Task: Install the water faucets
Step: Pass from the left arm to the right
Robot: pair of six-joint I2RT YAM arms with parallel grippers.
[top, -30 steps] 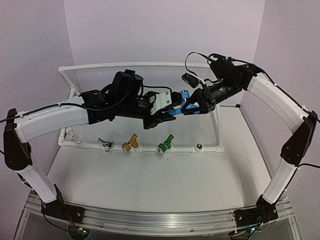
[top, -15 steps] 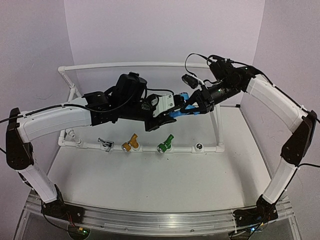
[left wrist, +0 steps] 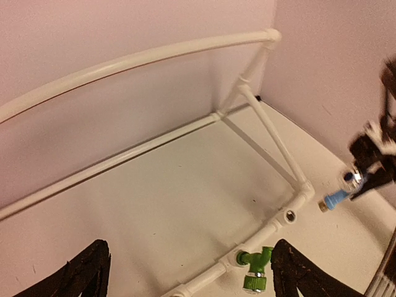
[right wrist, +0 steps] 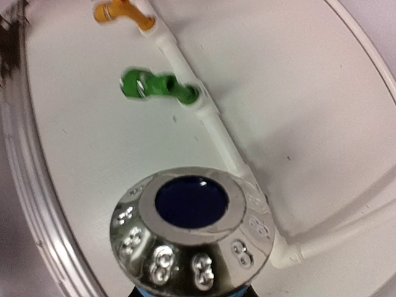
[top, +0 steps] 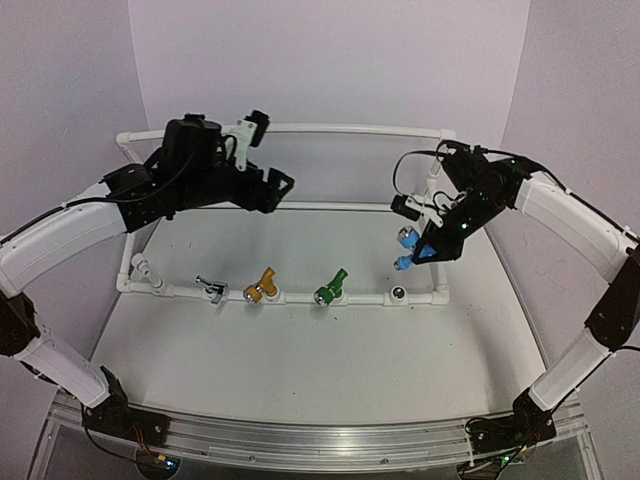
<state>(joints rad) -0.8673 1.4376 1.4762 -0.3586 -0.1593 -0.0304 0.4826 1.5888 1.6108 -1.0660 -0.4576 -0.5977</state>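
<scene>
The only marking in view is a ring of raised loop-shaped stamps around the chrome nozzle (right wrist: pixel 193 226) of the blue faucet (top: pixel 404 252). They fill the right wrist view, and I cannot read them as letters or digits.

The right gripper (top: pixel 428 246) is pinched on the blue faucet and holds it in the air over the right part of the table (top: pixel 300 370), toward the right edge. It hangs just behind and above the open socket (top: pixel 399 295) at the right end of the front rail of the white pipe frame (top: pixel 295 297). The faucet's long axis is steeply tilted. Its brass-tipped stem end is the lower one and aims down and to the left toward the rail, while the nozzle faces the wrist camera.

3 faucets sit on that same rail, in a row from left to right: the silver faucet (top: pixel 211 288), the yellow faucet (top: pixel 260 286) and the green faucet (top: pixel 331 285). Each lies across the rail with its round nozzle toward the near edge, the silver one slanted to the right and the other two a little left. The green one's handle rises toward the far right.

The left gripper (top: pixel 278 192) hangs high over the far left part of the table with its 2 fingers (left wrist: pixel 86 272) spread wide, holding nothing.
</scene>
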